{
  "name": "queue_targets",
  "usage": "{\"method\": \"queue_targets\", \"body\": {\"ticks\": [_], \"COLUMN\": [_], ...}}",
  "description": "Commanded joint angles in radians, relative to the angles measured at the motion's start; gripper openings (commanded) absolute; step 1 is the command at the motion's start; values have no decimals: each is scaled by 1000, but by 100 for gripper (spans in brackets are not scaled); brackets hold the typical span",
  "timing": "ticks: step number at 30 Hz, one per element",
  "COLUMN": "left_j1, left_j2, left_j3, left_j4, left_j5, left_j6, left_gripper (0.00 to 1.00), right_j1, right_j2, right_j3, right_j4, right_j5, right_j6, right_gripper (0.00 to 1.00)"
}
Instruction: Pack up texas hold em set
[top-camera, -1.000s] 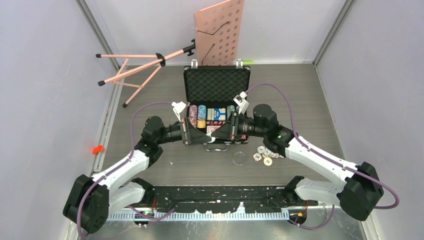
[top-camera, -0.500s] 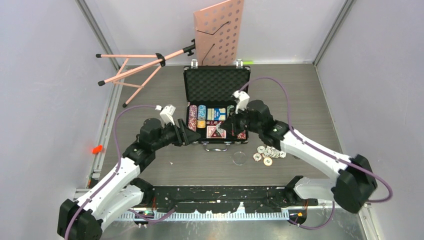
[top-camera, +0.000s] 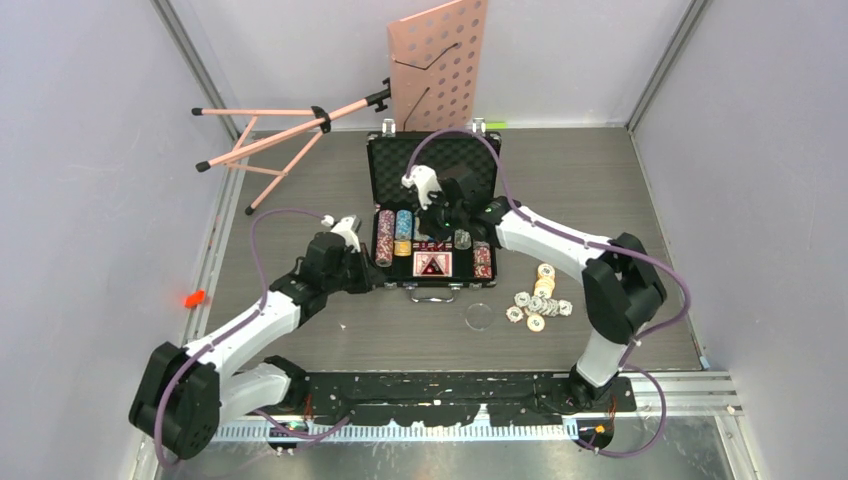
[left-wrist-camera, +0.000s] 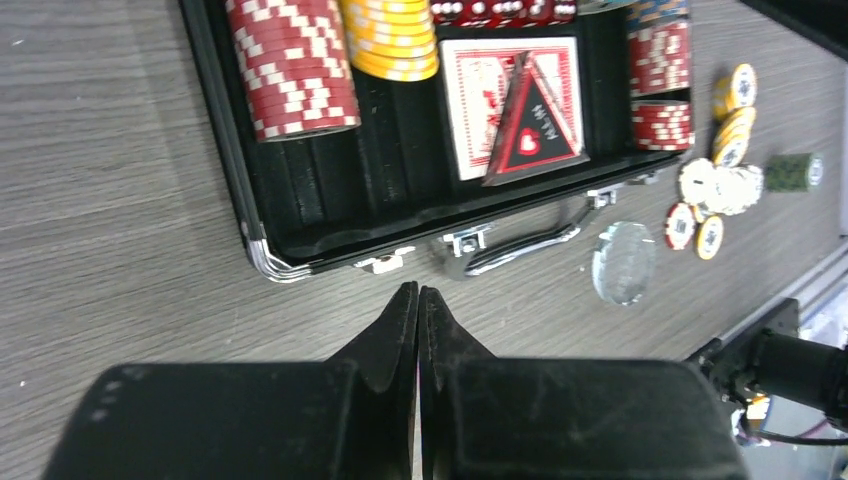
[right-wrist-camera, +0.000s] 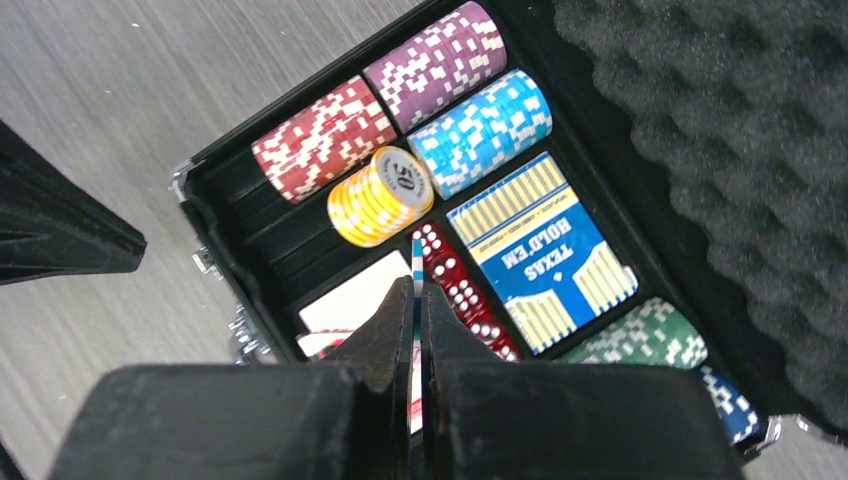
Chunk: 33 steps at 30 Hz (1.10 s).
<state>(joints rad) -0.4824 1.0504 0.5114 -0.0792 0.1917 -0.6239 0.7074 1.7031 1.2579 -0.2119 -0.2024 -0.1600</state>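
Note:
The black briefcase (top-camera: 372, 205) lies open, with its foam lid (top-camera: 432, 172) propped up at the back. Rows of poker chips (right-wrist-camera: 325, 140), a blue card deck (right-wrist-camera: 540, 255) and red dice (right-wrist-camera: 462, 295) fill its tray. My right gripper (right-wrist-camera: 417, 300) hovers over the dice, shut on a thin blue-and-white chip (right-wrist-camera: 416, 262) held edge-on. My left gripper (left-wrist-camera: 417, 292) is shut and empty over the table, just off the case's front left corner (left-wrist-camera: 262, 255). A black-and-red triangle (left-wrist-camera: 530, 125) rests on a red-backed deck (left-wrist-camera: 470, 95).
Loose chips (top-camera: 535, 303) and a clear disc (top-camera: 480, 317) lie on the table right of the case handle (left-wrist-camera: 520, 245), with a green chip roll (left-wrist-camera: 793, 171) nearby. The pink music stand (top-camera: 437, 65) leans behind the case, its tripod (top-camera: 270, 140) at back left.
My right arm swung from the case's front edge to over the tray's middle. My left gripper drew back to the left off the case and shut.

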Motion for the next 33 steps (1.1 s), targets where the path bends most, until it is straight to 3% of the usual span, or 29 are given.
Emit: {"method": "queue_targets", "body": {"ticks": [1,15,33], "left_j1": [2,2,-12], "left_j2": [56,204,321], "left_j3": [42,83,119], "left_j4": [65,174,219], "left_j5": [-31,13,-10], "left_j6": [35,16,13], "left_gripper": [0,0,0], "right_j1": [1,3,3], "right_j2": [67,188,293], "right_j3": [88,141,186], "right_j4": [10,84,155], "right_j5": [-28,-109,-91], "right_j6": [-125,-177,-202], "right_gripper": [0,0,1]}}
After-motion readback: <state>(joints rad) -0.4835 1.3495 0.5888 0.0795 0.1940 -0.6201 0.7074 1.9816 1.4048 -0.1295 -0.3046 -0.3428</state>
